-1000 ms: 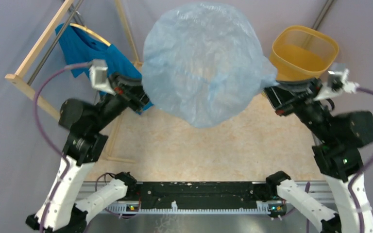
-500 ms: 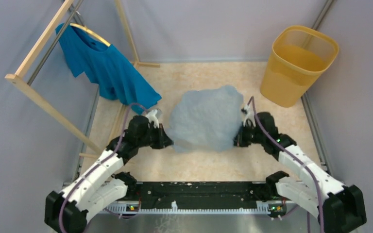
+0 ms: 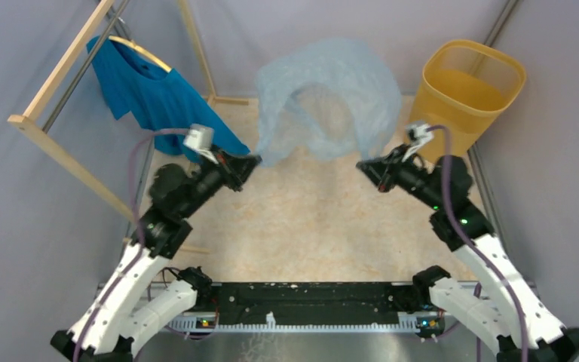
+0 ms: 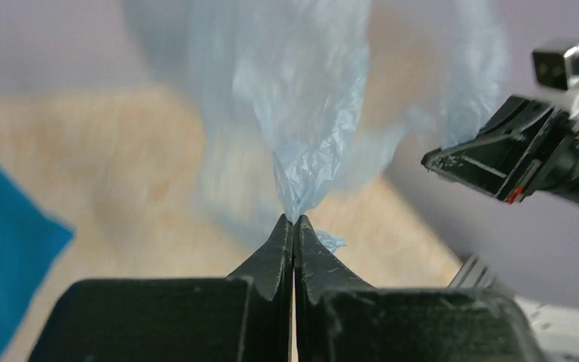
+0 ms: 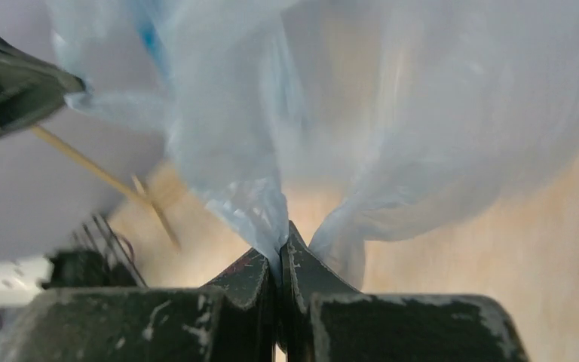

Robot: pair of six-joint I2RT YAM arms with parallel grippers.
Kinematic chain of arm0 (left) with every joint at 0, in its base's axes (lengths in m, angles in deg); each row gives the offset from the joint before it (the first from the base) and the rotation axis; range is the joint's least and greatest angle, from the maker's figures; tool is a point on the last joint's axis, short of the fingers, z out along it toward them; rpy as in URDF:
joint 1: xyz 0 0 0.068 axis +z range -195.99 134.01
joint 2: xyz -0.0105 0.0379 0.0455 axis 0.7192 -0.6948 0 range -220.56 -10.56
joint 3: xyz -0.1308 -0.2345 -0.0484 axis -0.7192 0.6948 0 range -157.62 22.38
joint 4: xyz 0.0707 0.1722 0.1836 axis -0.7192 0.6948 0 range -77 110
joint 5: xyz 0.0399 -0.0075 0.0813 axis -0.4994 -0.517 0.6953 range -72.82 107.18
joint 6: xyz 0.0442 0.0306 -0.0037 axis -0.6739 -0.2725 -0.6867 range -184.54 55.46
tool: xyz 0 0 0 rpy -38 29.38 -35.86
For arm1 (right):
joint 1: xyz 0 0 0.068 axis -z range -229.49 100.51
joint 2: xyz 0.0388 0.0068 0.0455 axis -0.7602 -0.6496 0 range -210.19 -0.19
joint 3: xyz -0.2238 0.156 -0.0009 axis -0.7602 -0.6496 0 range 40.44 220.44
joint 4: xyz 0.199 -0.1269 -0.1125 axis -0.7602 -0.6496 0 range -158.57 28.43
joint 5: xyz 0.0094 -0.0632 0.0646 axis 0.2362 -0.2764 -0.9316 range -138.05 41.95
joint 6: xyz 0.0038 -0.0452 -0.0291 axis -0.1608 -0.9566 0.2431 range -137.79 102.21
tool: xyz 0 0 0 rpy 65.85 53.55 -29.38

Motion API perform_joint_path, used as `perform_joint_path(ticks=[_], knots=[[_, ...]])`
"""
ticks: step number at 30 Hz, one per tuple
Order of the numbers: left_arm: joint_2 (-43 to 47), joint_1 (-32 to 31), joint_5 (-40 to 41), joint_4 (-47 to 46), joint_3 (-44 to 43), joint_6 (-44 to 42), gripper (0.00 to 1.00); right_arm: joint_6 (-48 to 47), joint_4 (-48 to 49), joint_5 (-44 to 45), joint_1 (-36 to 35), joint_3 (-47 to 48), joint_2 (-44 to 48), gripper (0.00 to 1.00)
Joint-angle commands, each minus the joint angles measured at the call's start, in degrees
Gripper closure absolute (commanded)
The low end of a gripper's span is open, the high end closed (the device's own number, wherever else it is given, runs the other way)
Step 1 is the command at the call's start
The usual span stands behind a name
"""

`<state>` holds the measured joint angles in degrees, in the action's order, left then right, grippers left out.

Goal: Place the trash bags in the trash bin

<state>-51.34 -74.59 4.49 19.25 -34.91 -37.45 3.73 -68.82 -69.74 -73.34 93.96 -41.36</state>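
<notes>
The pale grey-blue trash bag (image 3: 324,94) billows open in the air between my two grippers, over the far middle of the floor. My left gripper (image 3: 255,160) is shut on the bag's left edge (image 4: 301,181). My right gripper (image 3: 362,164) is shut on its right edge (image 5: 252,211). The film is pinched between both pairs of jaws. The yellow-orange trash bin (image 3: 464,98) stands at the far right, just right of the bag and beyond my right gripper. The right gripper also shows in the left wrist view (image 4: 431,160).
A bright blue T-shirt (image 3: 158,98) hangs on a wooden rack (image 3: 53,75) at the far left, close behind my left gripper. Grey walls enclose the beige floor (image 3: 309,226). The black base rail (image 3: 309,302) runs along the near edge.
Both arms dropped and spread the bag low over the floor, then lifted it again. The bag now billows in the air, farther back and smaller than a second ago.
</notes>
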Motion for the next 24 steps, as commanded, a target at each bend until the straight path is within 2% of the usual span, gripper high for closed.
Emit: perform_joint_path(ticks=[1,4,7,9,10,13,15,17,18,22,24], knots=[[-5.1,0.0,0.2,10.9,16.1,-0.2,1.00,2.0,-7.7,1.3,-0.1,-16.0,-3.1,1.00],[-0.4,-0.9,2.7,15.3,20.9,0.6,1.00,2.2,-11.4,5.4,0.0,-19.8,3.1,1.00],[5.2,-1.3,-1.0,8.7,20.8,-0.1,1.00,-0.2,-12.7,7.7,-0.1,-16.7,7.1,1.00],[5.2,-1.3,-3.0,5.4,16.4,-0.2,1.00,-2.1,-13.5,7.6,-0.1,-10.2,5.1,1.00],[4.0,-1.4,-5.4,4.0,11.5,-0.5,1.00,-2.9,-14.3,6.7,-0.1,-6.0,3.1,1.00],[-1.5,-1.3,-15.1,1.4,-0.9,-0.5,1.00,-4.4,-15.2,0.8,0.0,6.5,-2.4,1.00],[-3.6,-1.4,-18.3,1.2,-7.0,-0.5,1.00,-3.6,-12.8,-1.8,-0.1,11.0,-2.8,1.00],[-3.3,-1.3,-15.9,1.4,-8.6,-1.0,1.00,-2.5,-9.4,-2.4,0.0,10.7,-1.4,1.00],[-2.1,-1.4,-11.8,1.8,-7.8,-1.5,1.00,-2.3,-8.3,-1.8,-0.1,9.4,-0.6,1.00],[1.7,-1.3,3.8,8.1,-0.7,-1.6,1.00,-0.3,-10.0,1.4,-0.1,1.0,0.1,1.00],[3.8,-1.3,8.5,11.8,3.3,-3.2,1.00,-0.5,-10.6,1.7,0.0,-4.4,-0.1,1.00]])
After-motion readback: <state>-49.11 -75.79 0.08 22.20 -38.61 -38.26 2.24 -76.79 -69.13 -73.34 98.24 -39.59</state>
